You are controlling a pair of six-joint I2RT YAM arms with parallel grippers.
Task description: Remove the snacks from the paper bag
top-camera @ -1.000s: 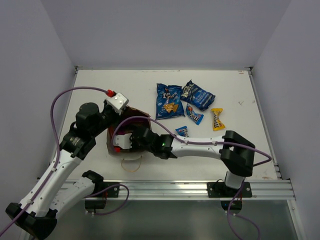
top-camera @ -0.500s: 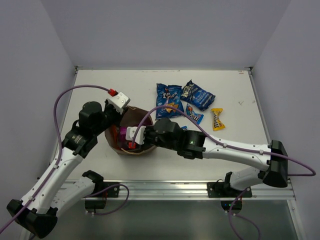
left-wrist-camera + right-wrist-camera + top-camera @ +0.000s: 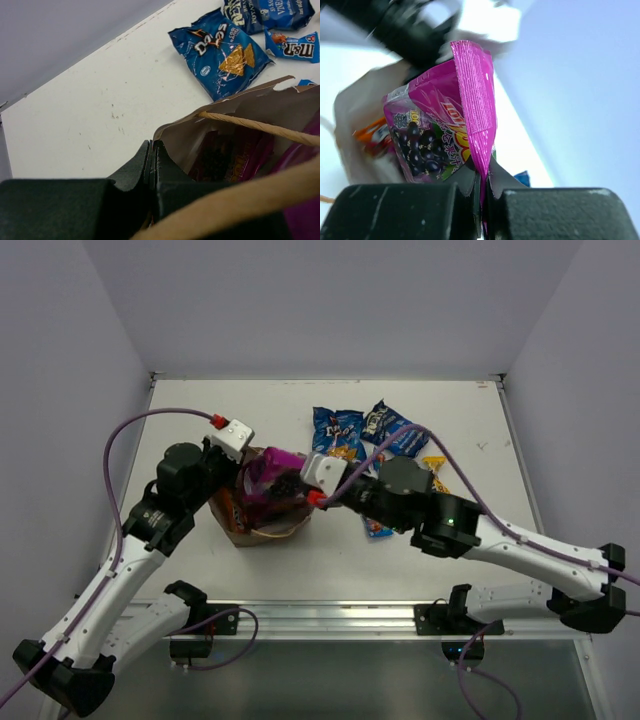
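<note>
The brown paper bag stands at the left centre of the table. My left gripper is shut on its back rim, which the left wrist view shows pinched between the jaws. My right gripper is shut on the seam of a magenta grape-candy bag and holds it just above the bag's mouth; the right wrist view shows the packet close up. More magenta packets and an orange one lie inside the paper bag.
On the table right of the bag lie a blue Doritos bag, a blue chip bag, a yellow candy pack and a small blue pack. The right arm hides some of them. Walls enclose the table on three sides.
My right gripper has come up and to the right out of the paper bag, holding the magenta bag. The paper bag has shifted slightly while my left gripper kept its hold on the rim.
</note>
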